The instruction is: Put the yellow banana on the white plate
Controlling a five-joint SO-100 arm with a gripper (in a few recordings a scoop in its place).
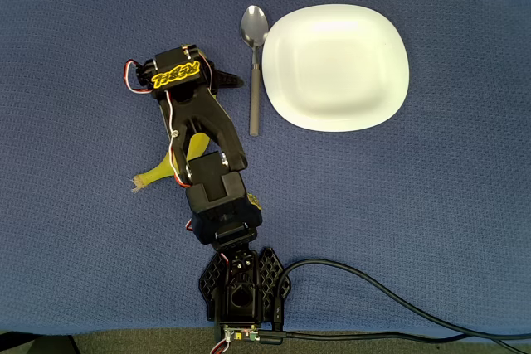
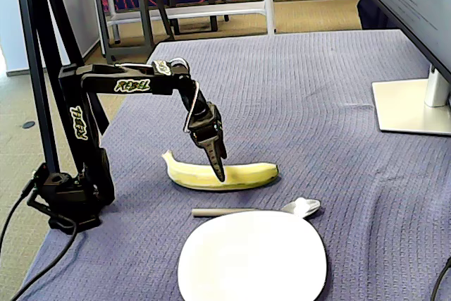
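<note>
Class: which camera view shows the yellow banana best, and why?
The fixed view: the yellow banana lies in full length on the cloth, crossed only by the gripper. In the overhead view the arm covers most of it, leaving the stem end.

Yellow lettering marks the black arm point(image 2: 134, 86); too stylised to read.

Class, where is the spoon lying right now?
In the overhead view, the spoon lies on the blue cloth just left of the white plate, right of the arm.
</note>
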